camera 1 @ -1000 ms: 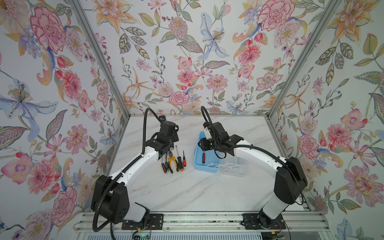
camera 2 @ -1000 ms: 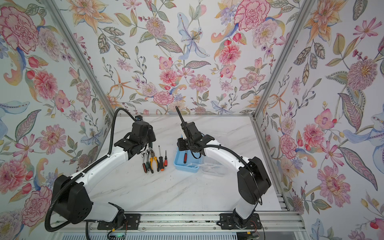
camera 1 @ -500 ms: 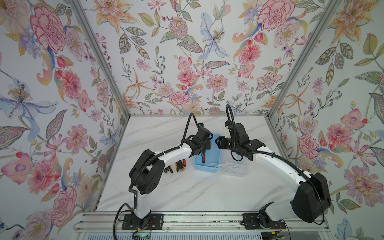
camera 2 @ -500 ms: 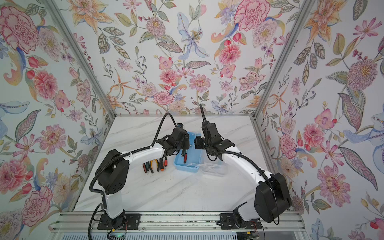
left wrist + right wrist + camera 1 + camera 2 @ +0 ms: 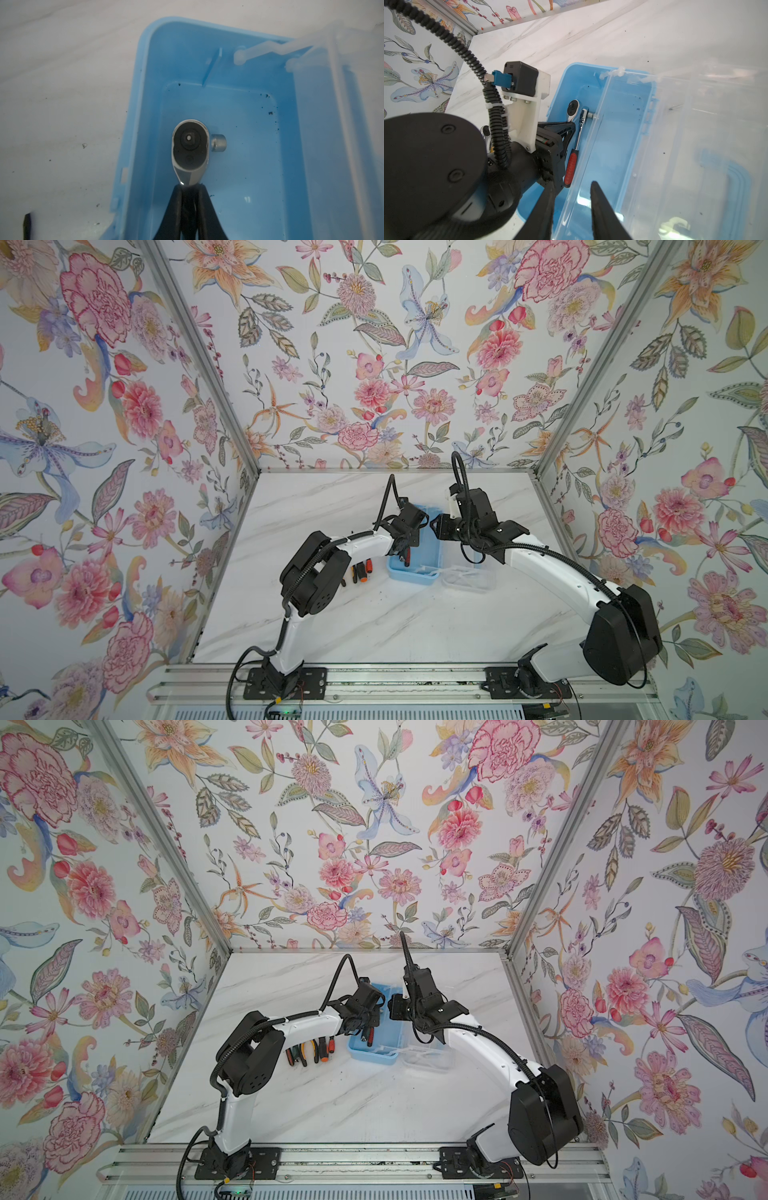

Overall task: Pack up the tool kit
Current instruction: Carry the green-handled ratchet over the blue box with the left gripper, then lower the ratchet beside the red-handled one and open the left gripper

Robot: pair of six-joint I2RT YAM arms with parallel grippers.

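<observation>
The blue tool box [image 5: 417, 573] sits near the middle of the marble table [image 5: 328, 510]. Its clear lid [image 5: 469, 580] is swung open on the 3 o'clock side, as both top views show. The left gripper [image 5: 190, 187] reaches in from about 8 o'clock and hangs over the box's open well. Its black fingers [image 5: 176, 207] are clamped on the neck of a ratchet wrench [image 5: 190, 149], whose round head pokes out ahead of them above the box floor. Whether that head touches the floor I cannot tell. Under and just beside it, a second, red-handled ratchet [image 5: 571, 166] lies lengthwise in the box, with its stubby socket [image 5: 590, 114] pointing toward the lid. The right gripper [image 5: 573, 184] is at the box's 1 o'clock corner. Its jaws stand apart and empty, well above the box and lid. In its wrist view the lid looks tipped partly over the box's 3 o'clock side rather than lying flat. On the table at 9 o'clock from the box, just beside it, is a row of loose hand tools [image 5: 309, 1050]. They are pliers and screwdrivers with dark, orange and red grips, partly hidden beneath the left arm. Dark specks dot the box floor and the marble around it.
</observation>
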